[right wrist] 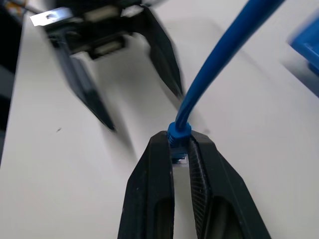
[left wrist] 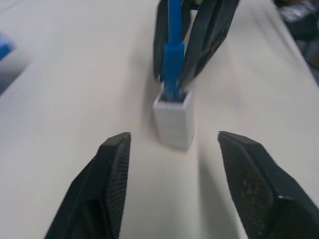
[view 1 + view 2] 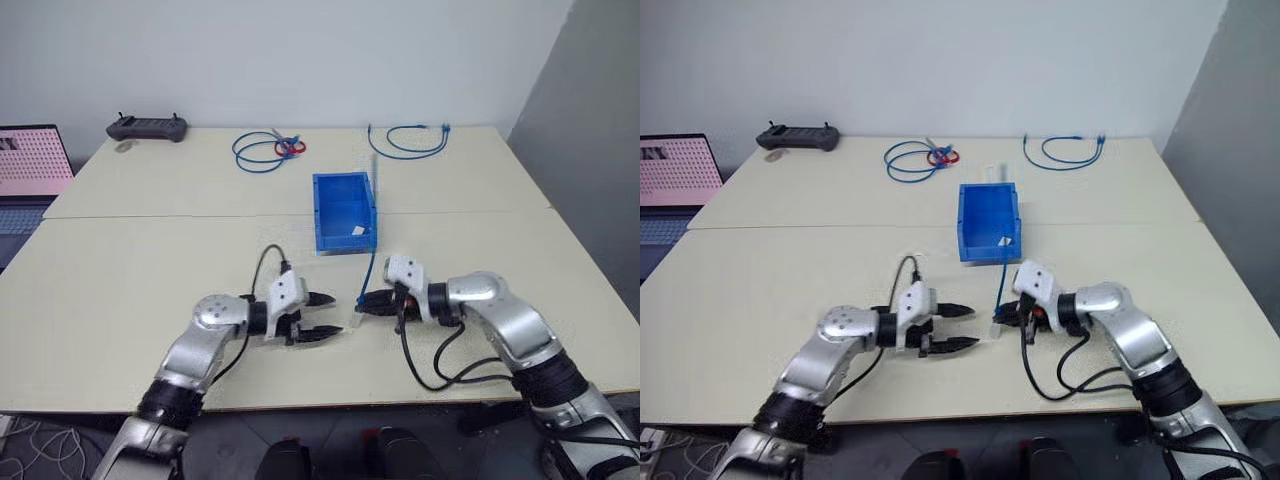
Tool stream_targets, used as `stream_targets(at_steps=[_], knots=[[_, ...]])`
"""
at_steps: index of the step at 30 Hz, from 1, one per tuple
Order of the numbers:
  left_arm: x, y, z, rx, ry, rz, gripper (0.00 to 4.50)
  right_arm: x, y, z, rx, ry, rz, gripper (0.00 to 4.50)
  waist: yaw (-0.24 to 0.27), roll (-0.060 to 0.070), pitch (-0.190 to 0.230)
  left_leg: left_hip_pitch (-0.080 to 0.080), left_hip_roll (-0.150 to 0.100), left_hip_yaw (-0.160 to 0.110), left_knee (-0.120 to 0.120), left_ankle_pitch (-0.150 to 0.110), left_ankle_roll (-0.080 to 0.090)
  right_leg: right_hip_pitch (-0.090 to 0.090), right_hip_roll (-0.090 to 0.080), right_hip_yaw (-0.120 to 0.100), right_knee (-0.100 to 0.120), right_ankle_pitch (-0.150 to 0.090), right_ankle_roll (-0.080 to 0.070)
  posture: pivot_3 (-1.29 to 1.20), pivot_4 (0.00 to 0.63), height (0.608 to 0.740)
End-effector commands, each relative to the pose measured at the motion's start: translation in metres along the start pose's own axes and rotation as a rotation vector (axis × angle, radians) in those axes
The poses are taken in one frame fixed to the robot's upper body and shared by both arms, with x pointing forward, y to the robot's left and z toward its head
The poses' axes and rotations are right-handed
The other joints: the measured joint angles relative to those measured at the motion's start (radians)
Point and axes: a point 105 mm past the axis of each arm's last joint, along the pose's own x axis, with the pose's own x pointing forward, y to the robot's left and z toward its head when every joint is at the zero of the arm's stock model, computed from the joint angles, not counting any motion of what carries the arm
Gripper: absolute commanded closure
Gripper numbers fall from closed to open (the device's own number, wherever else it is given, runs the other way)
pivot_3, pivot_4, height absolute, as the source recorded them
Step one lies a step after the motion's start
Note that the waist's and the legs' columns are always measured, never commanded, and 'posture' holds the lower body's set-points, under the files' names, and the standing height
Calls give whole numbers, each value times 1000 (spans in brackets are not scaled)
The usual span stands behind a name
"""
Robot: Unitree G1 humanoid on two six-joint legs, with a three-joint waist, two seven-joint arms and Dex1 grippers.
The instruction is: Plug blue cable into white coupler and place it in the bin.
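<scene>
The white coupler (image 2: 174,122) sits between my two grippers, close over the table, with the blue cable's plug (image 2: 173,74) seated in its opening. My right gripper (image 3: 362,302) is shut on that plug just behind the coupler. From there the thin blue cable (image 3: 373,255) runs up along the right side of the blue bin (image 3: 320,215). My left gripper (image 3: 338,314) stands open a short way left of the coupler, its fingers (image 2: 107,184) on either side without touching it. The bin stands just beyond both grippers, with a small white scrap inside.
A coiled blue cable with a red ring (image 3: 265,150) and a longer looped blue cable (image 3: 410,141) lie at the back of the table. A black controller (image 3: 148,127) rests at the back left. A laptop (image 3: 30,160) stands off the left edge.
</scene>
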Motion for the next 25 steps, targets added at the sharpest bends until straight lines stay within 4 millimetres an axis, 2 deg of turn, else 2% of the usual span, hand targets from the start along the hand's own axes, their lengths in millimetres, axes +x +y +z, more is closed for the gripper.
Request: stream_targets(at_steps=[1,2,4,6,8,9,12,15,20,22,25], knots=[[-15,9,46,8,-131,174,549,-16,-42,63,117,-172,-145,4332,1,0,3,-4,0,-1,1,0,0,-4,0,0,0,0,0,0,150,740],[-19,14,54,8,-161,252,315,-18,-57,77,161,-207,-194,4332,-1,1,6,-13,-1,-1,2,0,-1,-11,0,0,2,1,0,0,150,740],[-30,30,71,9,-230,443,14,-17,-81,95,235,-249,-273,4332,-2,2,9,-18,-1,0,3,0,-1,-15,0,0,1,5,-4,0,150,740],[-38,38,85,8,-287,599,14,-15,-107,107,315,-278,-357,4332,0,2,8,-20,-1,-2,3,0,-1,-15,-1,-2,0,5,-4,0,150,740],[-40,35,89,-7,-313,667,0,-10,-126,117,359,-288,-422,3648,0,2,8,-20,-2,-1,2,0,0,-15,-2,-1,-1,5,-4,0,150,740],[-39,32,89,-15,-315,681,0,-7,-132,119,369,-288,-444,3506,0,2,8,-21,-3,-1,1,0,0,-15,-3,-1,-2,5,-4,0,150,740],[-36,25,83,-34,-299,687,0,-1,-143,122,332,-279,-497,2648,1,2,8,-24,-4,2,0,0,-1,-16,-5,-1,-6,5,-5,0,150,740],[-38,25,79,-61,-293,711,0,1,-148,120,310,-260,-521,1879,3,2,8,-28,-5,4,0,0,-2,-20,-9,-2,-7,6,-4,0,150,740],[-45,41,68,-156,-286,797,0,-20,-161,110,201,-238,-606,712,4,2,9,-30,-6,4,1,0,-2,-21,-10,-3,-6,6,-3,0,150,740],[-47,49,64,-199,-290,830,0,-33,-161,108,131,-251,-623,712,4,2,9,-30,-6,4,2,0,-2,-21,-10,-4,-5,7,-2,0,150,740],[-48,59,60,-239,-297,868,0,-51,-145,102,-5,-304,-668,712,7,2,8,-30,-6,2,5,0,-2,-19,-10,-6,-5,7,-2,0,150,740]])
